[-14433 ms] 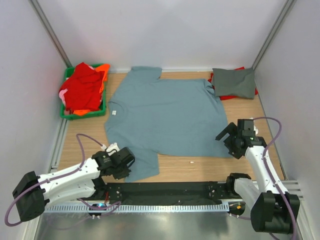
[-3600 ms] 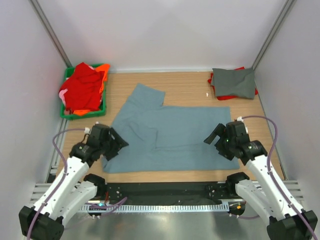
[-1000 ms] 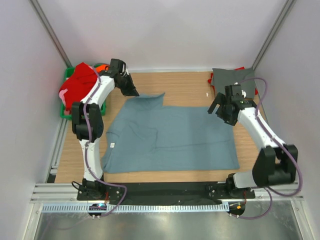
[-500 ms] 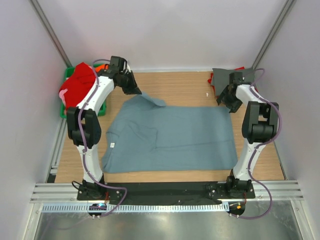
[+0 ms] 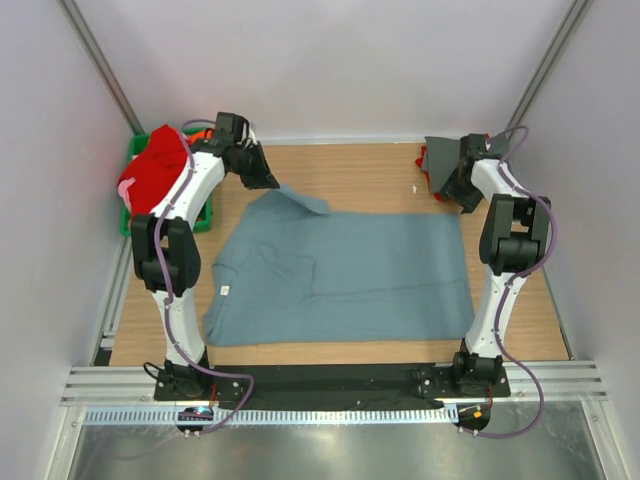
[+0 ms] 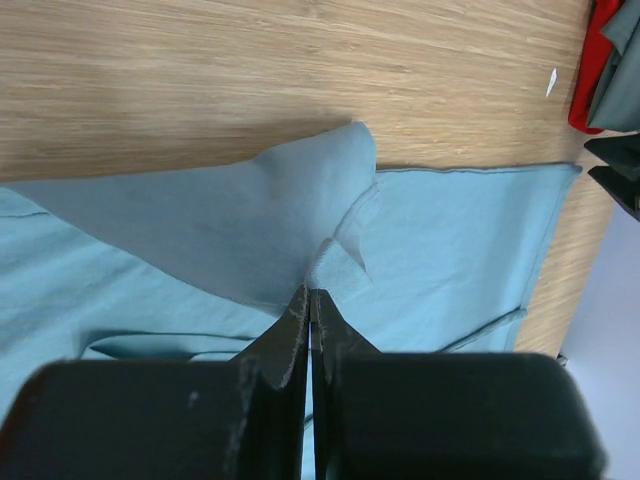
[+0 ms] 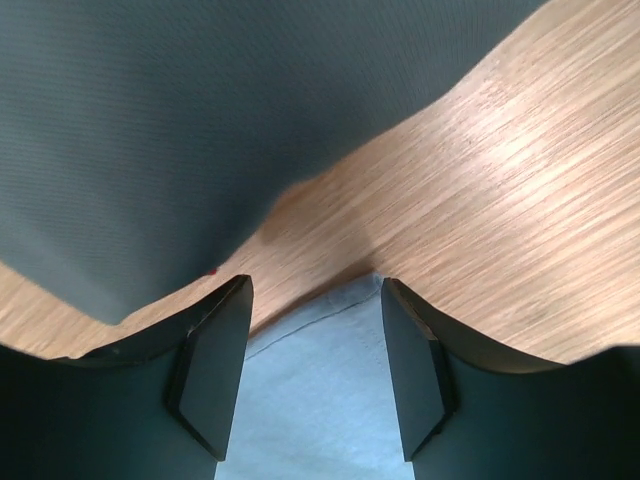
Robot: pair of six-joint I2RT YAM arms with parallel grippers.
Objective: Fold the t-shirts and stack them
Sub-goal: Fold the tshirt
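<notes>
Blue-grey t-shirt [image 5: 350, 270], flat beside the green crate [image 5: 130, 228]: limp, light, best pinched at corners. My left gripper [image 6: 308, 310] is clamped on its crate-side sleeve [image 6: 270, 220]; right gripper [image 7: 313, 300] gapes empty over the back right corner

Dusty blue-grey cloth t-shirt [image 5: 340, 275] is lying centre on the wooden table [image 5: 360, 175]. Green plastic crate [image 5: 207, 213] is sitting far left, holding red cloth shirts [image 5: 152, 175]. Folded dark-grey cloth shirt [image 5: 440, 152] is lying far right.
</notes>
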